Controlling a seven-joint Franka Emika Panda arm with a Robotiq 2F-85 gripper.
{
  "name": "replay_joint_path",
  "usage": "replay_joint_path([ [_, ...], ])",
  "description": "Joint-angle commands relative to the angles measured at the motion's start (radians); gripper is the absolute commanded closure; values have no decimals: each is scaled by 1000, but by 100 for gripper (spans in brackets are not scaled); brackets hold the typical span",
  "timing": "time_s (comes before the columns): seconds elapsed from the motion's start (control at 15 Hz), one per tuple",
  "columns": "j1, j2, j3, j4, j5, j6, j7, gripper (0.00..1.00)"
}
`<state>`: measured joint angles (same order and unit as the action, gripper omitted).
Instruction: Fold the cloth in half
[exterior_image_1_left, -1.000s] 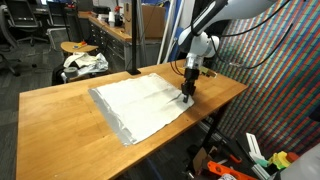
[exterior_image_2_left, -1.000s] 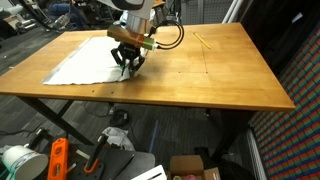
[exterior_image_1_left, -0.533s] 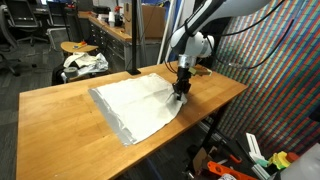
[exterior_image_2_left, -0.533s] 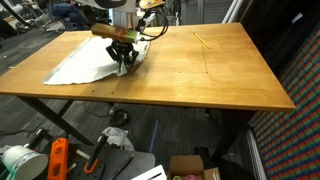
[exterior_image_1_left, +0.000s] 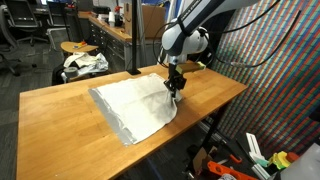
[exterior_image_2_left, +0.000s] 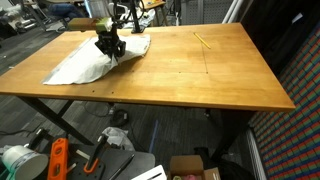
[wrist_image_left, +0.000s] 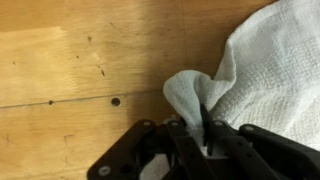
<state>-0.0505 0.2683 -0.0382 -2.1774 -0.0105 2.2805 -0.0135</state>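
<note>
A white cloth (exterior_image_1_left: 130, 102) lies spread on the wooden table (exterior_image_1_left: 60, 115), seen in both exterior views (exterior_image_2_left: 85, 65). My gripper (exterior_image_1_left: 175, 88) is shut on one edge of the cloth and holds that edge lifted above the table. In an exterior view the gripper (exterior_image_2_left: 108, 50) hangs at the cloth's edge. In the wrist view the black fingers (wrist_image_left: 203, 135) pinch a bunched fold of the cloth (wrist_image_left: 270, 70), with bare wood to the left.
The table's edges drop off near the cloth (exterior_image_2_left: 150, 100). A stool with a crumpled cloth (exterior_image_1_left: 83, 62) stands beyond the table. A thin yellow stick (exterior_image_2_left: 203, 40) lies on the table's far side. Boxes and tools lie beside the table.
My gripper has moved a little with the cloth's edge, lifting it slightly.
</note>
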Motion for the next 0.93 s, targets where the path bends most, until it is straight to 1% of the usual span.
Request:
replay_joint_path([
  [0.0,34,-114,3,-37,-32,-60,69,96],
  [0.33,69,-202,32,-36,-53,-154,99,96],
  [0.53,102,-254,68,-65,-66,-153,120,96],
  [0.87,164,-324,142,-127,-132,-145,186,96],
])
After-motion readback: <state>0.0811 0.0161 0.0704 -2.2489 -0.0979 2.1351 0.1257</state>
